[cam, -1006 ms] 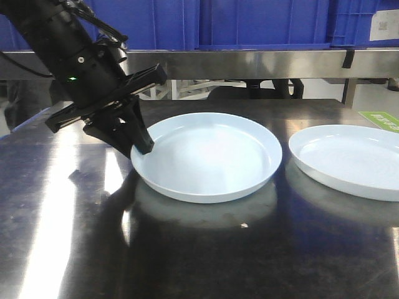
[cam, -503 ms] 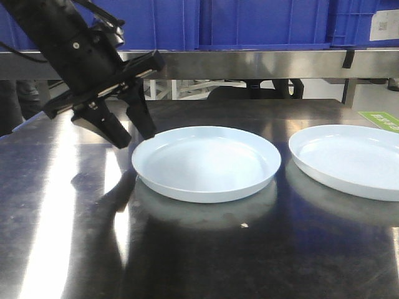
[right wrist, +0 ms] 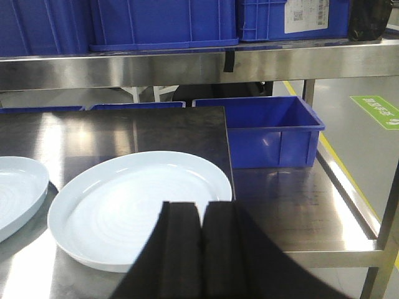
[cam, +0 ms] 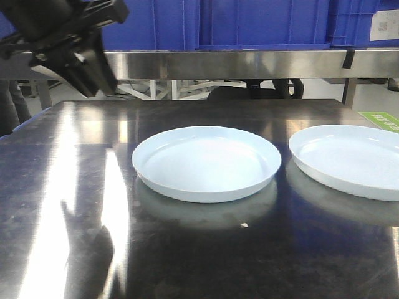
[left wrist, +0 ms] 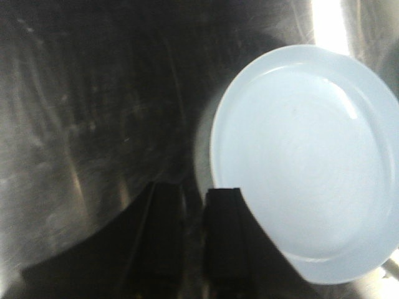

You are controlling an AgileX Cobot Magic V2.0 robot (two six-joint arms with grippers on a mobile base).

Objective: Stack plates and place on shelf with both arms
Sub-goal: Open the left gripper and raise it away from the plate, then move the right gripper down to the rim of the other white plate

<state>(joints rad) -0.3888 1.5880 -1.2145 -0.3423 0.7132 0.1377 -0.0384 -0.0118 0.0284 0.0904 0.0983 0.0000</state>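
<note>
Big blue crates (cam: pixel 262 22) sit on the steel shelf (cam: pixel 249 64), which runs across the back above the dark reflective surface (cam: pixel 187 249). From my right wrist I also see an open blue crate (right wrist: pixel 268 128) on a lower steel tier off to the right, and a green floor marking (right wrist: pixel 377 111) beyond it. Nothing lies between the two plates or on top of them. They rest flat on the surface, side by side and not touching.

My left gripper (cam: pixel 93 84) hovers high at the back left, well apart from the left plate (cam: pixel 206 163). Its fingers are slightly parted and grasp nothing. From the wrist, that plate lies ahead and to the right of them.

My right gripper (right wrist: pixel 201 204) is clenched on nothing. The right plate (right wrist: pixel 140 205) lies just ahead of its tips.
</note>
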